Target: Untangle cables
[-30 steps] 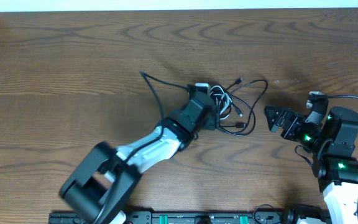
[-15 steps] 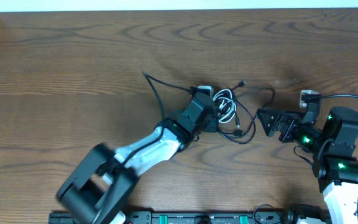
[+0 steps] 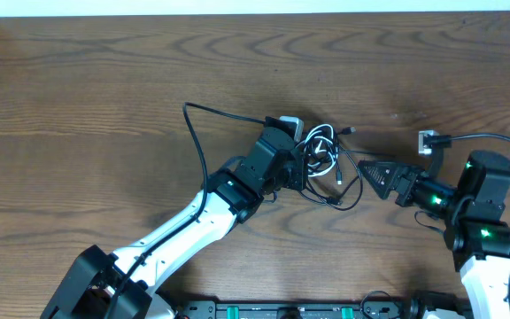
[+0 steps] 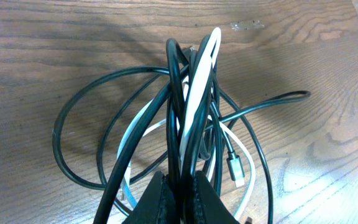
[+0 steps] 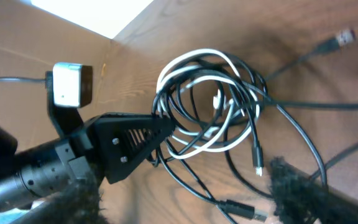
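Note:
The cables [image 3: 324, 152] lie as a looped knot of thin black cords and one white cord at the table's middle. My left gripper [image 3: 292, 168] meets the knot from the left. In the left wrist view it [image 4: 180, 186] is shut on a few black strands and the white cord [image 4: 199, 81], which rise taut from the jaws. My left wrist camera's black lead [image 3: 193, 133] trails off to the left. My right gripper [image 3: 367, 170] points at the knot's right side. In the right wrist view it [image 5: 188, 199] stands open, with a black plug [image 5: 241, 210] lying between its blurred fingers [image 5: 303, 190].
The table's far edge meets a white wall [image 3: 237, 7]. A thicker black wire [image 3: 494, 137] arcs from my right arm toward the right edge. A black rail [image 3: 282, 310] runs along the front edge. Bare wood [image 3: 87, 106] lies left of the cables.
My left gripper closed on the cables and drew the knot up, and its arm swung left with its black camera lead. My right gripper slid left toward the knot, its fingers narrowing somewhat.

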Robot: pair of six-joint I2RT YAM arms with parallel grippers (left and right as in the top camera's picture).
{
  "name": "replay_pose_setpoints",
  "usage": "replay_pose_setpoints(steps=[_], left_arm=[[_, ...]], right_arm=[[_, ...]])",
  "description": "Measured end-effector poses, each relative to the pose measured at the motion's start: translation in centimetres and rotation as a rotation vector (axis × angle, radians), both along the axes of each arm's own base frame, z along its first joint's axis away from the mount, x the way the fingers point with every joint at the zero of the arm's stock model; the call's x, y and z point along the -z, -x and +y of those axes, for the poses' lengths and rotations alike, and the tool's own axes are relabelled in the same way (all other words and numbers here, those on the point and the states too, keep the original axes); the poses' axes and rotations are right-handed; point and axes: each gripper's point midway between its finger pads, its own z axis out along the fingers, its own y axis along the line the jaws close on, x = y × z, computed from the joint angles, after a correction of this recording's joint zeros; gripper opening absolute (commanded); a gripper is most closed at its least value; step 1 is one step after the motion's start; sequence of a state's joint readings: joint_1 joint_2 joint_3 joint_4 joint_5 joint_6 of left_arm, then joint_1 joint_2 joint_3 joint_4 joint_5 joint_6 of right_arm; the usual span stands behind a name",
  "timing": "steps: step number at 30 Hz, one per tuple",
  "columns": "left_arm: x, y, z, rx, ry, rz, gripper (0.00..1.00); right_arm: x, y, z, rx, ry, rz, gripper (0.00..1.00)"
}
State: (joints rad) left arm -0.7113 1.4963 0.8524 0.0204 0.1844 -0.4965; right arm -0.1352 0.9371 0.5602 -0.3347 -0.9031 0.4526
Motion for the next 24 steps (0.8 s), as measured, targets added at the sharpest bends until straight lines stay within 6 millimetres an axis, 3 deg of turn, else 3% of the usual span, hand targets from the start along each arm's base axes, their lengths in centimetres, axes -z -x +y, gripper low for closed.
replay_pose_setpoints(steps=[3, 6, 13, 24], left_arm=[[0.0, 0.0, 0.0, 0.001, 0.002, -0.001, 0.08], [0.0, 0.0, 0.0, 0.001, 0.002, -0.001, 0.08], [0.0, 0.0, -0.1, 0.002, 0.003, -0.001, 0.08], [0.0, 0.0, -0.1, 0.002, 0.003, -0.001, 0.08]], right_arm=[[2.0, 0.7, 0.6, 0.013, -0.058, 0.17, 0.52], [3.5, 0.7, 1.8, -0.007, -0.092, 0.273, 0.56], [4.9, -1.0, 4.6, -0.033, -0.154, 0.359, 0.55], [7.1, -3.5, 5.8, 0.056, -0.181, 0.432, 0.39]])
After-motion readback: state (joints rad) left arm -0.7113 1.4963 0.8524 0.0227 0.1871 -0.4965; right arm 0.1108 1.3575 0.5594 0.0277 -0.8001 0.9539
